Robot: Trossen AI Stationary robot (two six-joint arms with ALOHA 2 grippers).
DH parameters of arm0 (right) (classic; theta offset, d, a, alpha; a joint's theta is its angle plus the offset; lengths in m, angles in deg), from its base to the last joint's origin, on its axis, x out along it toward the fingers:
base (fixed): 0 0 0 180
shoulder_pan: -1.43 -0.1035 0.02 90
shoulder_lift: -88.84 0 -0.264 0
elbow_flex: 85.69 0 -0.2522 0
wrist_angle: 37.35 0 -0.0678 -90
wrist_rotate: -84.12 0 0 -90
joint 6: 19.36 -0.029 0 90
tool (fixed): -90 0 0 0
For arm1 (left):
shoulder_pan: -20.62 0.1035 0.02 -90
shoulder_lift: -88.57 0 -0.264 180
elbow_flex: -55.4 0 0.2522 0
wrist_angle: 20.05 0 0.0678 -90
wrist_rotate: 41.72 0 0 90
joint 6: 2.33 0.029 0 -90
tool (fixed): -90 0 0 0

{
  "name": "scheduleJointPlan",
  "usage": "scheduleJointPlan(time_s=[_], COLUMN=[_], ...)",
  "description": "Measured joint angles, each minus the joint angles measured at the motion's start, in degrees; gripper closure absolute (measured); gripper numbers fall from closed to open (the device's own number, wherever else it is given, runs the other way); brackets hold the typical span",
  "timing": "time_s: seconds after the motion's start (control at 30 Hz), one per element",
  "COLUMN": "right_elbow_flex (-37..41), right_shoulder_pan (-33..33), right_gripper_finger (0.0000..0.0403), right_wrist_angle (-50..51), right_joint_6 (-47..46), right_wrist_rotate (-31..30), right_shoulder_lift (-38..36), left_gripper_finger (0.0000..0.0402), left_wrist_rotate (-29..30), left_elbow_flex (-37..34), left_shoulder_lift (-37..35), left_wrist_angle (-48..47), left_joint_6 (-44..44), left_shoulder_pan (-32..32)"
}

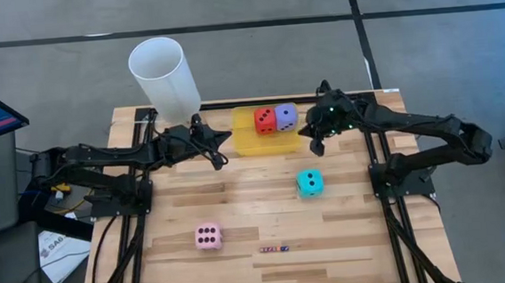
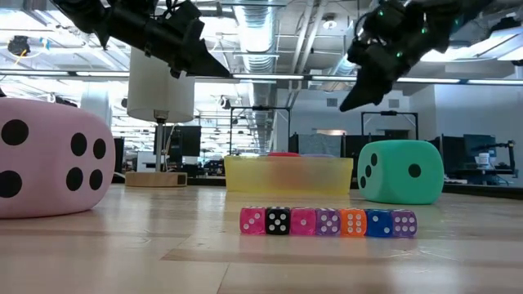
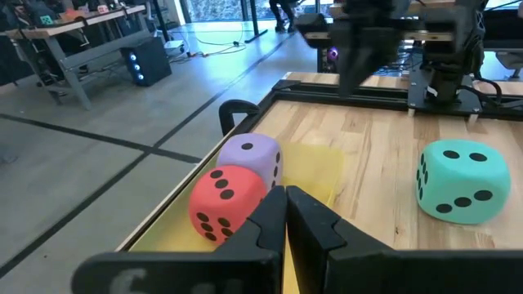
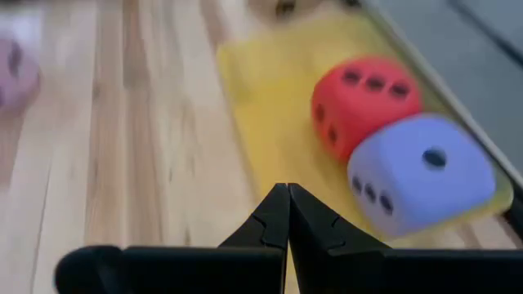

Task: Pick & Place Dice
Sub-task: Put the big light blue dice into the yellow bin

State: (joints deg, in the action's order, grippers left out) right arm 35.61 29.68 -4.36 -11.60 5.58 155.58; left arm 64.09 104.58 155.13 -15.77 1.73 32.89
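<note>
A red die (image 1: pixel 265 120) and a purple die (image 1: pixel 285 116) rest side by side in the yellow tray (image 1: pixel 245 140) at the table's far edge. On the bare wood sit the cyan die (image 1: pixel 309 183), right of centre, and the pink die (image 1: pixel 208 237), near the front left. My left gripper (image 1: pixel 224 141) hovers shut just left of the tray, pointing at it. My right gripper (image 1: pixel 312 141) hangs shut above the tray's right end, slanting down, with the red die (image 4: pixel 359 102) and purple die (image 4: pixel 421 171) just ahead of it. Neither gripper holds anything.
A tall white cylinder (image 1: pixel 166 76) stands at the far left, behind my left arm. A row of tiny dice (image 1: pixel 275 248) lies near the front edge. Open wood lies between the pink and cyan dice.
</note>
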Motion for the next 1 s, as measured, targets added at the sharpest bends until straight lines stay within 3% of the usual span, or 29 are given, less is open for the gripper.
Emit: scheduleJointPlan(time_s=[0.17, 0.33, 0.6, 0.77, 1.0], right_elbow_flex=[-4.91, -5.96, -5.98, -5.98, -5.98], right_shoulder_pan=[-5.36, -10.76, -20.66, -25.98, -29.09], right_gripper_finger=[0.0403, 0.0403, 0.0403, 0.0403, 0.0395], right_wrist_angle=[12.54, 16.26, 22.24, 24.81, 24.93], right_joint_6=[6.64, 7.60, -2.50, -4.61, -5.26], right_wrist_rotate=[-2.55, -2.57, -4.04, -9.13, -10.02], right_shoulder_lift=[0.00, 0.02, 0.02, 0.02, 0.02], left_gripper_finger=[0.0399, 0.0399, 0.0399, 0.0399, 0.0399], left_wrist_rotate=[0.00, 0.00, 0.00, 0.00, 0.00], left_elbow_flex=[0.00, 0.00, 0.00, 0.00, 0.00], left_shoulder_lift=[0.02, 0.02, 0.02, 0.02, 0.02], left_wrist_angle=[-0.01, -0.02, -0.02, -0.02, -0.02], left_joint_6=[0.00, 0.00, 0.00, 0.00, 0.00], left_shoulder_pan=[0.02, 0.02, 0.02, 0.02, 0.02])
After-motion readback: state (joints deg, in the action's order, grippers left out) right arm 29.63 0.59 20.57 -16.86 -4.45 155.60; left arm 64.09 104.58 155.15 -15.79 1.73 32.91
